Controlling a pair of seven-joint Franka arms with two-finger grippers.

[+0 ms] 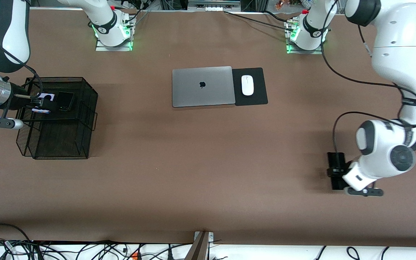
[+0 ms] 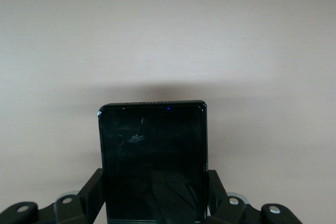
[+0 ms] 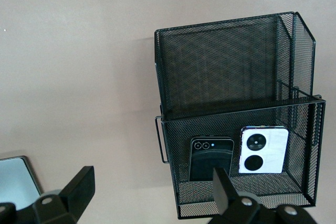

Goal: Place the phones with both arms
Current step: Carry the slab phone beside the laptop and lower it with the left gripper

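**Two phones binned, third in the grip**

Item 1. Right gripper (image 1: 36, 104): hovering over the mesh organiser (image 1: 85, 119) at the right arm's end of the desk (image 1: 208, 173); fingers (image 3: 79, 187) standing wide apart, holding nothing.

Item 2. Small black phone (image 3: 211, 158) and lilac phone (image 3: 263, 149): leaning side by side, upright, in the organiser's shallower compartment.

Item 3. Silver laptop (image 1: 203, 86), with white mouse (image 1: 247, 85) on a black pad (image 1: 258, 97) just beside it: lying mid-desk, not part of the job.

Item 4. Long black phone (image 2: 152, 156): sitting between the fingers (image 2: 92, 195) of the left gripper (image 1: 338, 173), which is closed on its two long edges, low at the left arm's end of the desk. It is clear of the surface.

Step in hand, as judged: the left arm is carrying the last phone. Next move is calling for the rest of the long carry across to the organiser, with the right gripper clearing the opening first.
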